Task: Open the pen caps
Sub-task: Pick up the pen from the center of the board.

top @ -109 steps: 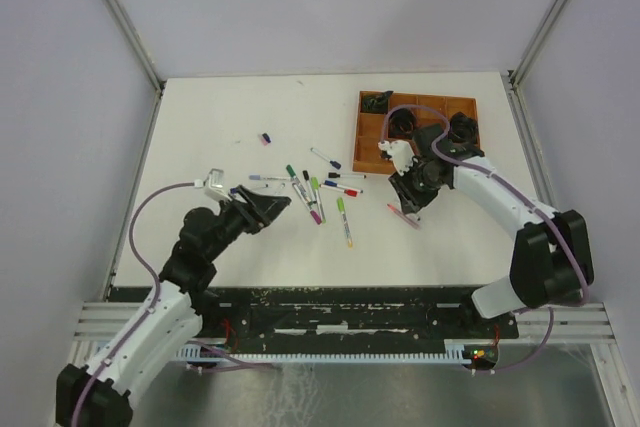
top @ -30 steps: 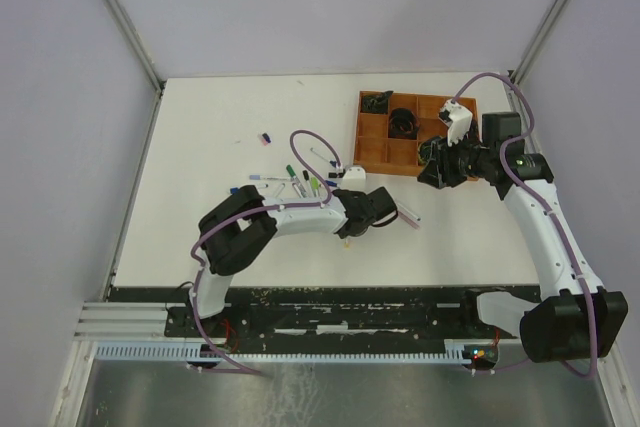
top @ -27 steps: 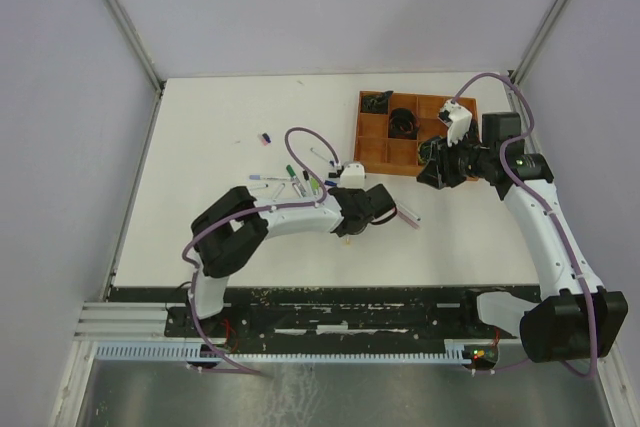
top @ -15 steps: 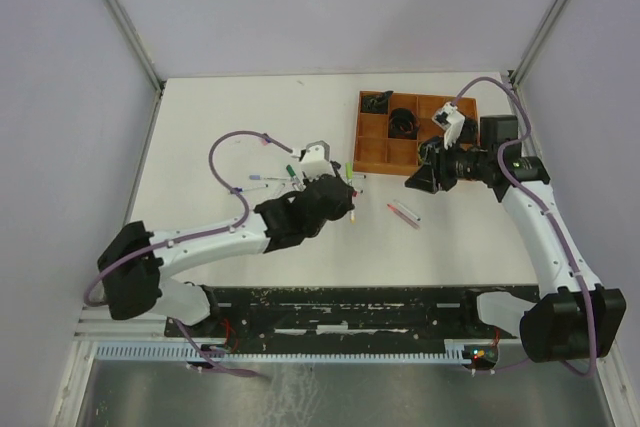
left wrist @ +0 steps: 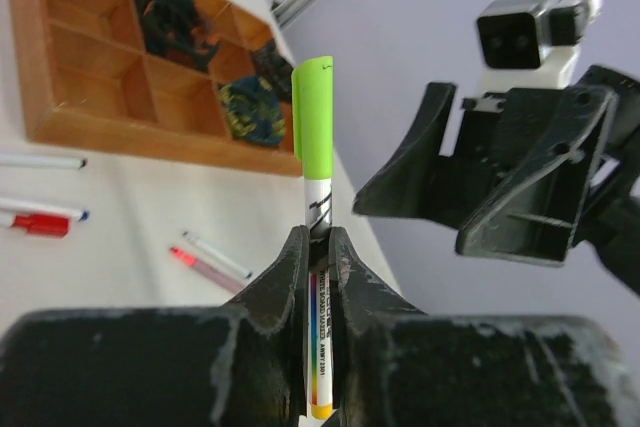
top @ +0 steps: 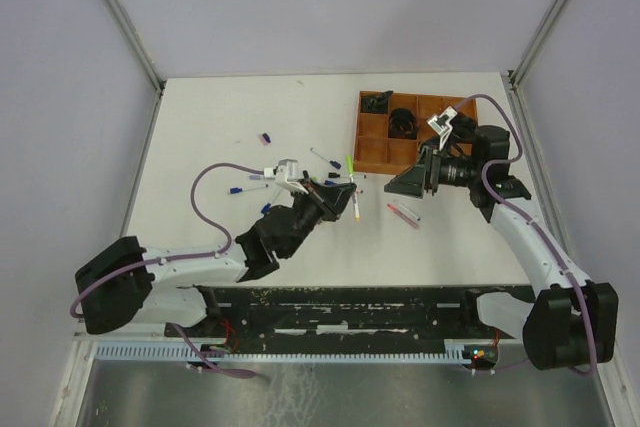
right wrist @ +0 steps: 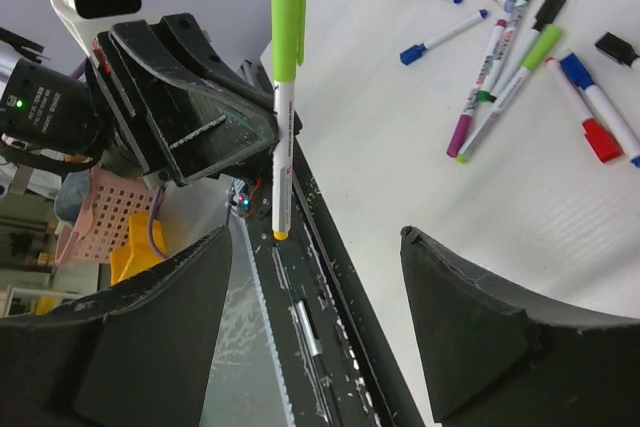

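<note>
White tabletop [top: 200,127] carries the whole job. A brown compartment tray [top: 357,133] sits at two o'clock in the overhead view, clear of the working lane, while loose pens [right wrist: 510,77] lie scattered near the centre within reach of either arm. The left gripper [left wrist: 318,242] is clamped tight on the barrel of a lime-green pen [left wrist: 318,209], lifted off the table and held level so its capped end stands free. The right gripper [top: 404,171], jaws spread wide and holding nothing, faces it from three o'clock, apparently lined up to grasp. The lime-green cap [left wrist: 312,117] sits on the pen's far end, untouched, and seems the next thing to be pulled.
</note>
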Robot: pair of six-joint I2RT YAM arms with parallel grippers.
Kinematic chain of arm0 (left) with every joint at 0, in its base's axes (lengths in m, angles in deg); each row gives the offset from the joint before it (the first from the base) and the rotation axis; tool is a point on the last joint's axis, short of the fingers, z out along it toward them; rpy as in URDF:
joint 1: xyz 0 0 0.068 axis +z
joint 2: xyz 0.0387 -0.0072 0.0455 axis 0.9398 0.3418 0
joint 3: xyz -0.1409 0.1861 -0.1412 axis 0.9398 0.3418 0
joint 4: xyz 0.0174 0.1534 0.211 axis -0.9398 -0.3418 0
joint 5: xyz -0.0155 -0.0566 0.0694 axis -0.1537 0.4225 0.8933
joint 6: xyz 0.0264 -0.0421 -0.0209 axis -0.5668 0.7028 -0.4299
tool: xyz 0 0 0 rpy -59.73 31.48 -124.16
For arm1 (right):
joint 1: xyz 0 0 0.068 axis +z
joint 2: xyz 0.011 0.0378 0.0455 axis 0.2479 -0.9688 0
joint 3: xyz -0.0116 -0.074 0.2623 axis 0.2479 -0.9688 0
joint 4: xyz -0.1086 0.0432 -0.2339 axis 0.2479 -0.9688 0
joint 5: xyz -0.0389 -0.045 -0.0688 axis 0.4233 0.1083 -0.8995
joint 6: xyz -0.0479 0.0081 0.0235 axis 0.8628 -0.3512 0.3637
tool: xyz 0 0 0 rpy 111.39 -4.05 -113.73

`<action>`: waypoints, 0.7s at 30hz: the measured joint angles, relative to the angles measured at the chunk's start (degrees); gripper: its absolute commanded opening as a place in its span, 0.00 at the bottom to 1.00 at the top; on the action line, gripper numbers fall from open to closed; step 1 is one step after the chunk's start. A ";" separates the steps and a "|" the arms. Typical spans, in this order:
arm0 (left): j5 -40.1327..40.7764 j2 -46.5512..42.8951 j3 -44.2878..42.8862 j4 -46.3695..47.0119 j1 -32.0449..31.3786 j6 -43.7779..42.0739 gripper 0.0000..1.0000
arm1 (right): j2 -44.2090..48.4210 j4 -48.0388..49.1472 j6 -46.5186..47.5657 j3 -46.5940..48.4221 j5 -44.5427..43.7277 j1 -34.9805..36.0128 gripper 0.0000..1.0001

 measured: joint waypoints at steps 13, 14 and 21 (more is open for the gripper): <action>5.05 5.99 0.15 21.55 -2.95 -2.54 0.03 | 1.25 11.80 -5.66 -2.29 -1.27 9.97 0.75; 5.40 6.60 0.15 22.58 -3.21 -2.54 0.03 | 1.25 11.93 -5.51 -2.29 -1.77 10.49 0.74; 6.23 10.03 0.09 26.99 -4.79 -2.54 0.03 | 0.83 12.50 -4.76 -2.78 -4.11 12.83 0.61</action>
